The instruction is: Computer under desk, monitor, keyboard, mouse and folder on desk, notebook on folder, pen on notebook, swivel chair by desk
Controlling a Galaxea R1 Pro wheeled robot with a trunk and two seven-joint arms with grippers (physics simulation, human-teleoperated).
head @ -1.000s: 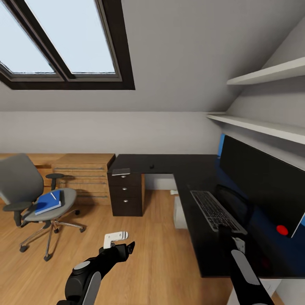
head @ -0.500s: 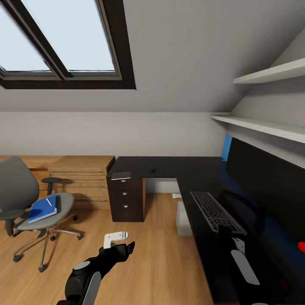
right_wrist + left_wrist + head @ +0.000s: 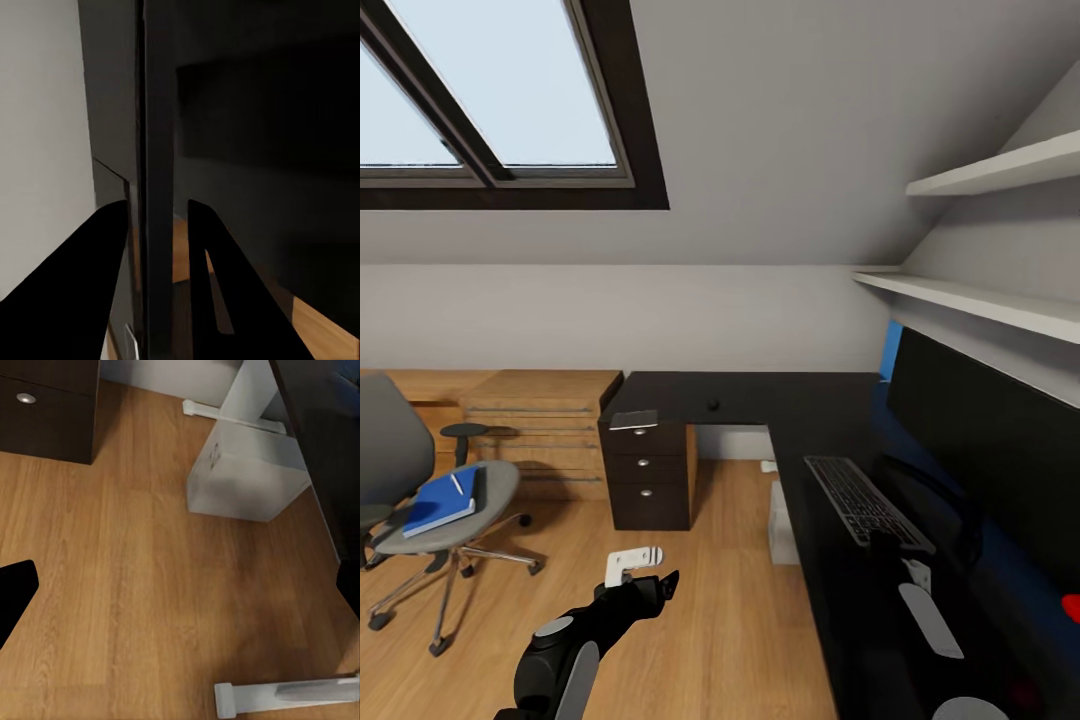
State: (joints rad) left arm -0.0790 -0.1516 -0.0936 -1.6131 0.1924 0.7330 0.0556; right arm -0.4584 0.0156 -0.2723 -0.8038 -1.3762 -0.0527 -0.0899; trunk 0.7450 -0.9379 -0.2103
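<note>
The black L-shaped desk point(image 3: 760, 395) carries the dark monitor point(image 3: 980, 440) at the right, with the keyboard point(image 3: 860, 500) in front of it. A small dark mouse point(image 3: 712, 405) lies on the far wing. The white computer point(image 3: 781, 512) point(image 3: 247, 472) stands on the floor under the desk. At the left, the grey swivel chair point(image 3: 490, 490) holds the blue folder and notebook stack point(image 3: 438, 503) with a white pen point(image 3: 457, 483) on top. My left gripper point(image 3: 645, 572) point(image 3: 187, 574) hangs open over the floor. My right gripper point(image 3: 890, 545) point(image 3: 156, 206) is closed on the keyboard's near end.
A dark drawer unit point(image 3: 645, 470) point(image 3: 49, 412) stands under the desk's left end, with a wooden dresser point(image 3: 540, 415) beside it. White shelves point(image 3: 980, 300) hang above the monitor. Open wooden floor point(image 3: 700, 600) lies between chair and desk.
The whole picture has shifted: chair, desk and drawer unit now sit further left in the head view. Both arms keep their pose within the view.
</note>
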